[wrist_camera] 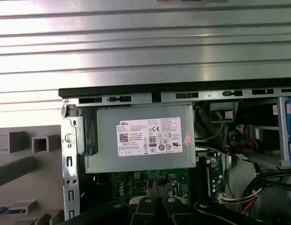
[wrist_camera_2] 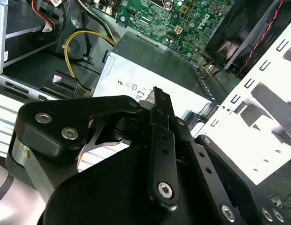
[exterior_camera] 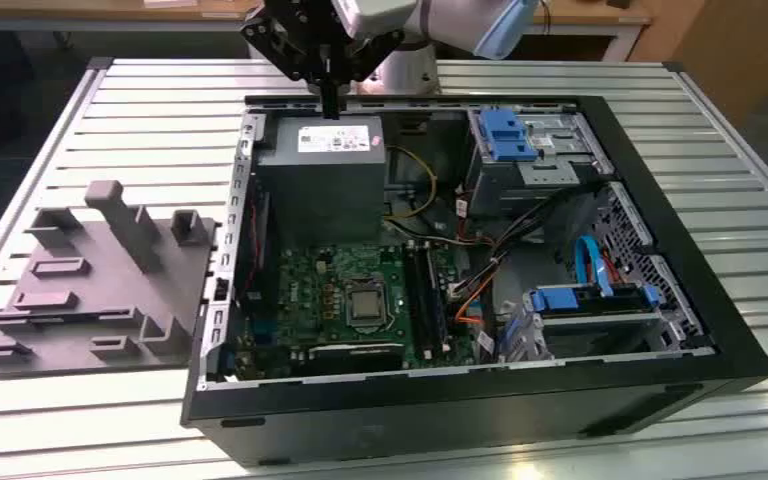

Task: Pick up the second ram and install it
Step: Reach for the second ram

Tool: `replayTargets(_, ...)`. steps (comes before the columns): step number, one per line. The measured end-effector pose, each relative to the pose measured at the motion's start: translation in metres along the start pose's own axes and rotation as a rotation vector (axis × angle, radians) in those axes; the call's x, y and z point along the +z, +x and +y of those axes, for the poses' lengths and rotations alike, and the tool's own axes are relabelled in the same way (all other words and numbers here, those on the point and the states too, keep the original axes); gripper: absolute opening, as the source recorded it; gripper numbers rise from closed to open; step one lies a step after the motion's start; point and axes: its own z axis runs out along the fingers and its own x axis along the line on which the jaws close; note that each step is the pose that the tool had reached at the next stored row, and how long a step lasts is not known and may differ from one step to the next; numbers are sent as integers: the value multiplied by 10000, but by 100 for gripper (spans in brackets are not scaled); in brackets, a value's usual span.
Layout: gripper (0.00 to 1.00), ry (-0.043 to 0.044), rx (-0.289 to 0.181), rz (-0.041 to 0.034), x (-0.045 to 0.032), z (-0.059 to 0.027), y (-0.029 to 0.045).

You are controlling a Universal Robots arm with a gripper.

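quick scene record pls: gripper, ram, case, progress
gripper: gripper shut, nothing seen in it, hovering over the power supply
second ram: second ram looks to lie in the grey fixture, apart from the gripper
case: computer case open, lying on the slatted table, fixture beside it on the exterior view's left
progress: ram not yet picked up

This looks like a robotics lab or workshop. A robot arm point(exterior_camera: 438, 22) stands at the far edge of a slatted aluminium worktop point(exterior_camera: 131, 110), which carries an opened desktop computer case point(exterior_camera: 711, 335) and a grey parts fixture point(exterior_camera: 91, 270). Wooden benches point(exterior_camera: 598, 15) stand behind.
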Motion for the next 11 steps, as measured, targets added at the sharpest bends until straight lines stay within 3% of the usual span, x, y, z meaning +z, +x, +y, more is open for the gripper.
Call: replayTargets(11, 10, 0, 0, 0, 0, 0, 1)
